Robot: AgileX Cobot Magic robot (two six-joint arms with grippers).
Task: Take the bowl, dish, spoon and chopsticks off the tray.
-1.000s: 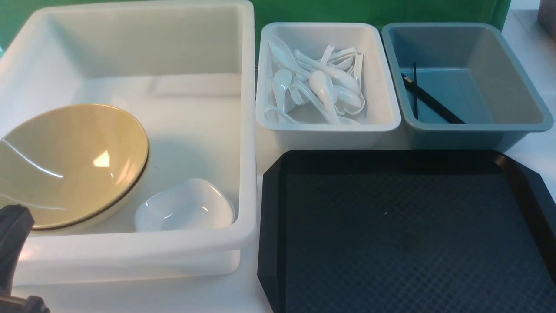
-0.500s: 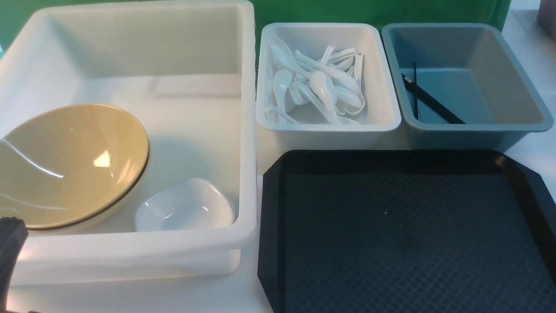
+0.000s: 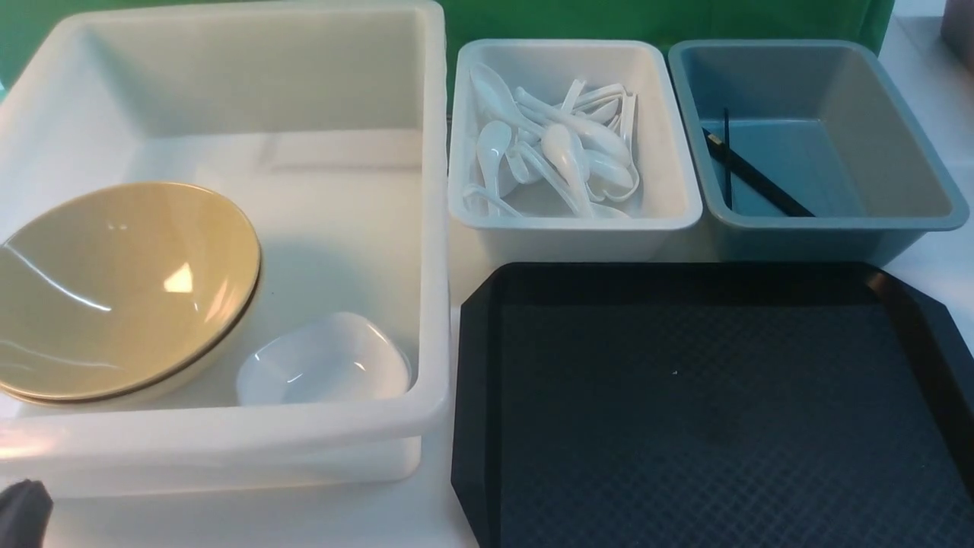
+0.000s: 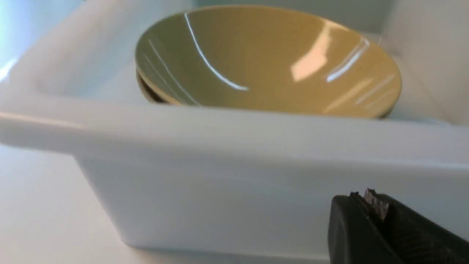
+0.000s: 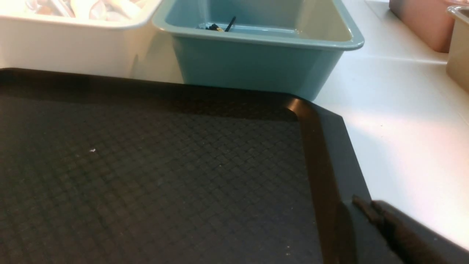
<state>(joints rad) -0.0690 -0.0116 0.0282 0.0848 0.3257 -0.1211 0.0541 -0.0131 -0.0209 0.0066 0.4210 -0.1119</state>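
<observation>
The black tray (image 3: 473, 380) lies at the front right with nothing on it; it also shows in the right wrist view (image 5: 322, 154). The yellow-olive bowl (image 3: 122, 289) leans in the large white bin (image 3: 228, 438), on a second bowl like it, next to the small white dish (image 3: 323, 361). White spoons (image 3: 563, 152) lie in the small white bin. The black chopsticks (image 3: 753, 179) lie in the blue-grey bin. My left gripper (image 3: 21, 514) is shut and empty, low outside the big bin's front wall (image 4: 366, 198). My right gripper (image 5: 366, 207) is shut and empty over the tray's right rim.
The small white bin (image 3: 571, 221) and the blue-grey bin (image 3: 837, 224) stand side by side just behind the tray. The large bin's front wall (image 4: 238, 183) rises close before my left gripper. Pinkish and tan containers (image 5: 421, 22) stand far right on the white table.
My left gripper has sunk down and back toward the bottom left corner of the front view, away from the big bin's rim. Nothing else has moved.
</observation>
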